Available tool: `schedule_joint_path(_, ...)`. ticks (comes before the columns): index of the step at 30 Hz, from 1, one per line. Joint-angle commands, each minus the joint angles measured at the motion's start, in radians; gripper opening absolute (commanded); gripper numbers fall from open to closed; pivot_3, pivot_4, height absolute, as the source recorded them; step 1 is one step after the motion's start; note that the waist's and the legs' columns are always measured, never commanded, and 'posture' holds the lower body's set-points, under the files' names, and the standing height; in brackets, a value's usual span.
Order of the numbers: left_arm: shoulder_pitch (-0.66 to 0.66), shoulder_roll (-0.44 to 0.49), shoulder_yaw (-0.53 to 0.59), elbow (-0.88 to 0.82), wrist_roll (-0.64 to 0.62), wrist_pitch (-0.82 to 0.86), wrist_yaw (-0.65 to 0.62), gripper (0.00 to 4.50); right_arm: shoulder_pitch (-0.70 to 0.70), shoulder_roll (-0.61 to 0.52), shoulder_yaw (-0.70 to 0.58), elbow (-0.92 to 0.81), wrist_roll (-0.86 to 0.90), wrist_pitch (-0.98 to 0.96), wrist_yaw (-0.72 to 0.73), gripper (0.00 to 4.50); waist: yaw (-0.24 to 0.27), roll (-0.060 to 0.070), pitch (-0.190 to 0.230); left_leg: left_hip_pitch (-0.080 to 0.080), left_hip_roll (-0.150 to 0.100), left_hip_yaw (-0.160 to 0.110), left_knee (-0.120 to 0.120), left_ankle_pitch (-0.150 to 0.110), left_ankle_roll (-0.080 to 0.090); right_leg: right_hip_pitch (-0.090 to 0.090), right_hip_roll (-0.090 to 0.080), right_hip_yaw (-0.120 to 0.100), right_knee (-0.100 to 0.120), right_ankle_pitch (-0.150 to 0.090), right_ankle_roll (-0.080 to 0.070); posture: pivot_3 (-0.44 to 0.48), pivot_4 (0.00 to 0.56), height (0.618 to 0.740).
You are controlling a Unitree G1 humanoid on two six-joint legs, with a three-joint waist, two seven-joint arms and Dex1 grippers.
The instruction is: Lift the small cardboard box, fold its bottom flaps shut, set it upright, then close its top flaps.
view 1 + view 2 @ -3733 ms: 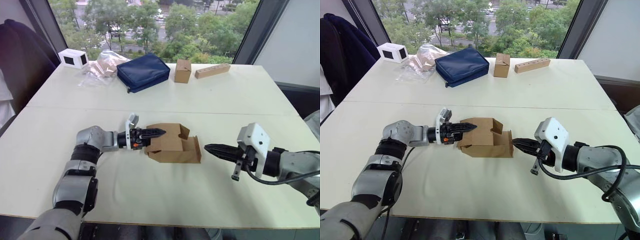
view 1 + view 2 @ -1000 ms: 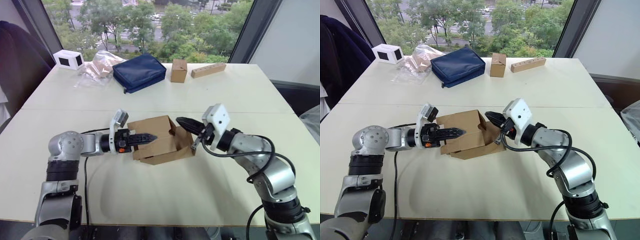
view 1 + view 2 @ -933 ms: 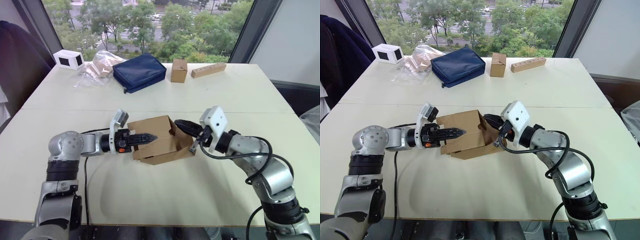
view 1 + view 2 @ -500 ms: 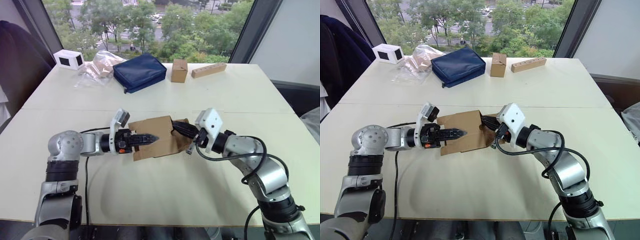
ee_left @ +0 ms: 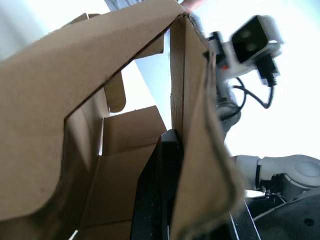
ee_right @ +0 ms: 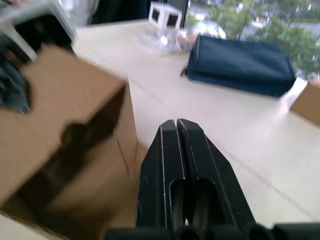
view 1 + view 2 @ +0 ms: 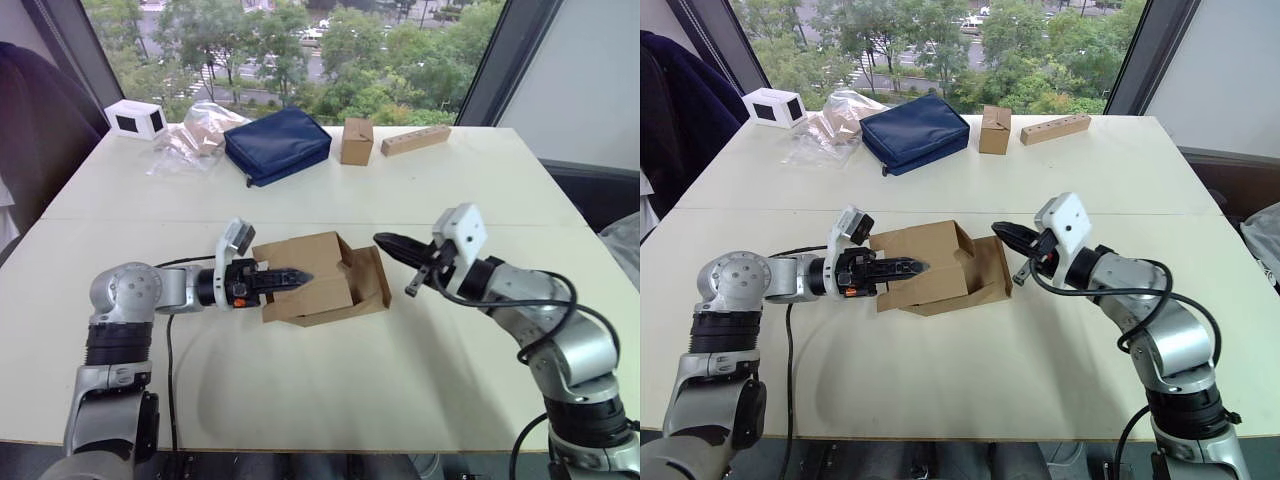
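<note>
The small cardboard box (image 7: 305,268) lies on its side in the middle of the table (image 7: 300,400), its open end and loose flaps (image 7: 368,281) facing my right arm. My left gripper (image 7: 296,273) reaches in from the left and is shut on the box's upper wall. In the left wrist view a black finger (image 5: 156,200) lies against the inside of that cardboard wall (image 5: 192,150). My right gripper (image 7: 386,241) is shut and empty. It hovers just right of the flaps, apart from them, and the right wrist view looks over its closed fingertips (image 6: 176,131) toward the box (image 6: 65,125).
Along the table's far edge lie a dark blue pouch (image 7: 278,145), a narrow brown box (image 7: 356,141), a tan block with holes (image 7: 415,140), a crumpled plastic bag (image 7: 195,135) and a small white box (image 7: 134,118). Bare tabletop spreads in front of the box.
My right gripper, which was pressing on the box's right-end flaps half a second ago, has pulled back to the right. The flaps have swung open again. My left gripper keeps its hold.
</note>
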Motion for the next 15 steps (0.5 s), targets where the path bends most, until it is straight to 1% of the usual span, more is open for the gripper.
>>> schedule_joint_path(1, 0.005, 0.008, 0.002, -0.021, -0.025, -0.014, -0.024, 0.07, -0.018, 0.028, 0.057, -0.017, -0.015, -0.039, 0.013, 0.00, 0.000, 0.000, 0.000, 0.000, 0.000, 0.000, 0.000, 0.000, 0.000, 0.000, 0.000, 0.000, 0.000, 0.000, 0.000, 0.000, 0.150, 0.740)
schedule_joint_path(8, 0.027, 0.025, 0.001, -0.026, -0.025, -0.018, -0.044, 0.07, -0.059, 0.082, 0.122, -0.051, 0.001, -0.016, 0.015, 0.00, 0.000, 0.000, 0.000, 0.000, 0.000, 0.000, 0.000, 0.001, -0.001, 0.000, 0.000, 0.000, 0.000, 0.000, 0.000, 0.000, 0.150, 0.740)
schedule_joint_path(15, 0.039, 0.002, -0.008, -0.039, -0.024, -0.026, -0.034, 0.07, -0.077, 0.084, 0.148, -0.038, -0.019, -0.026, 0.026, 0.00, 0.001, 0.000, 0.000, 0.000, 0.000, 0.000, 0.000, 0.001, -0.001, 0.000, -0.001, 0.000, 0.000, 0.000, 0.000, 0.000, 0.150, 0.740)
